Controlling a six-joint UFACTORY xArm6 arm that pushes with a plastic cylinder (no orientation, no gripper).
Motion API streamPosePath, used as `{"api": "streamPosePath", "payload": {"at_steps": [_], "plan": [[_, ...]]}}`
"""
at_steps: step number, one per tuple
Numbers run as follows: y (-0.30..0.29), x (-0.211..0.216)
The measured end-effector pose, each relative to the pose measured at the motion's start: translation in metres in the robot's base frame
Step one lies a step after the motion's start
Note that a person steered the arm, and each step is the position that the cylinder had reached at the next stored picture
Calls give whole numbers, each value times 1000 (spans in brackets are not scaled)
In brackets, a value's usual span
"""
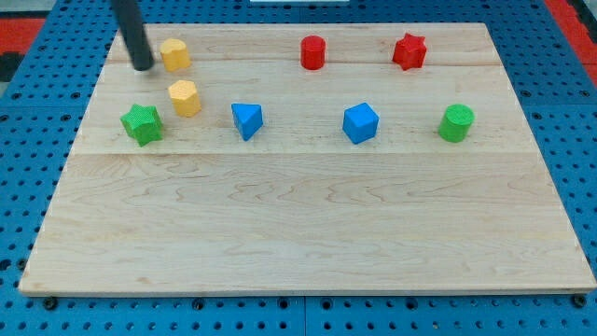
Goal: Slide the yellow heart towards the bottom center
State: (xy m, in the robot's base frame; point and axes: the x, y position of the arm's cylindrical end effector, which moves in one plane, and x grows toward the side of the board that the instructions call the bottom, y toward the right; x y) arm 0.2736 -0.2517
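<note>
No brand, label or writing can be read anywhere in the camera view.

The wooden board (pixel 308 233) lies on a blue perforated table (pixel 28 140). Items are listed from the view's left to the view's right.

1. My tip (pixel 142 67) stands near the board's top left corner. The arm ends in a plain dark rod; it has no fingers, so nothing opens, closes or clamps.
2. The green star (pixel 142 124) sits below the tip, near the board's left edge.
3. Two yellow blocks follow. The upper yellow block (pixel 174 54) lies just beside the tip, on its right; whether they touch cannot be told. The lower yellow block (pixel 185 97) lies below and slightly right of the tip, clearly apart from it, and just up and right of the green star. Which of the two is the heart cannot be made out, so neither its pointing direction nor its long axis can be stated. Both sit in the board's upper left area.
4. The blue triangular block (pixel 247 120) is in the middle row.
5. The red cylinder (pixel 313 52) is in the top row.
6. The blue block (pixel 360 122), angular in shape, is in the middle row.
7. The red star (pixel 409 51) is in the top row.
8. The green cylinder (pixel 456 123) is farthest right.
</note>
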Motion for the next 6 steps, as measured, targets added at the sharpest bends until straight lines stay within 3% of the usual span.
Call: {"api": "streamPosePath", "payload": {"at_steps": [1,2,3,4,5,6], "plan": [[-29,-52],[46,-53],[114,20],[142,91],[140,116],[175,157]]}}
